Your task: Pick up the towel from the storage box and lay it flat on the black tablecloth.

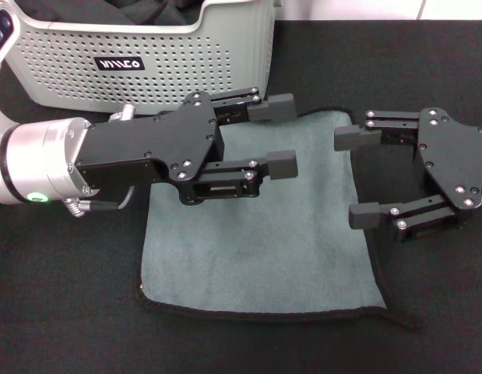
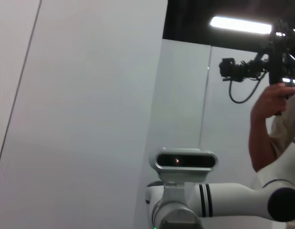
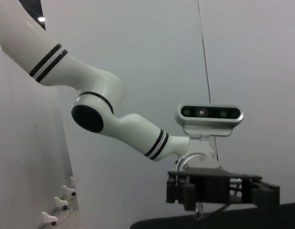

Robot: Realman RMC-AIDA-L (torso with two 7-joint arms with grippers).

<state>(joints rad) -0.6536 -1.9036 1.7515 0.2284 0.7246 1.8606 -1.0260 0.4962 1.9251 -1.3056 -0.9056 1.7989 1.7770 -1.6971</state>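
Nearest in the head view, the black tablecloth (image 1: 61, 312) covers the bench from the near edge to the far one. On it lies the towel (image 1: 256, 257), spread flat with its grey-green side up and a thin black stitched edge running along its near side. Its near right corner sits a little wrinkled, with a dark fold trailing off to the right. A speck of orange-yellow shows at the near left corner.

Above the far half of the towel hovers the left tool (image 1: 281, 136), reaching in from the left on its silver and black wrist. Its two fingers point right and stand wide apart, one over the towel's far edge and the other over the towel's middle. Nothing is held between them.

The right tool (image 1: 356, 176) is at the towel's right edge, its body over bare tablecloth to the right. Its fingers point left toward the other tool and are also spread wide, empty, with their tips just at the towel's right border.

Farther back on the left stands the storage box (image 1: 155, 54), pale grey-green with rows of small holes and a small black label on its near wall. Dark cloth (image 1: 159, 12) shows inside it. The box sits just beyond the towel's far left corner.
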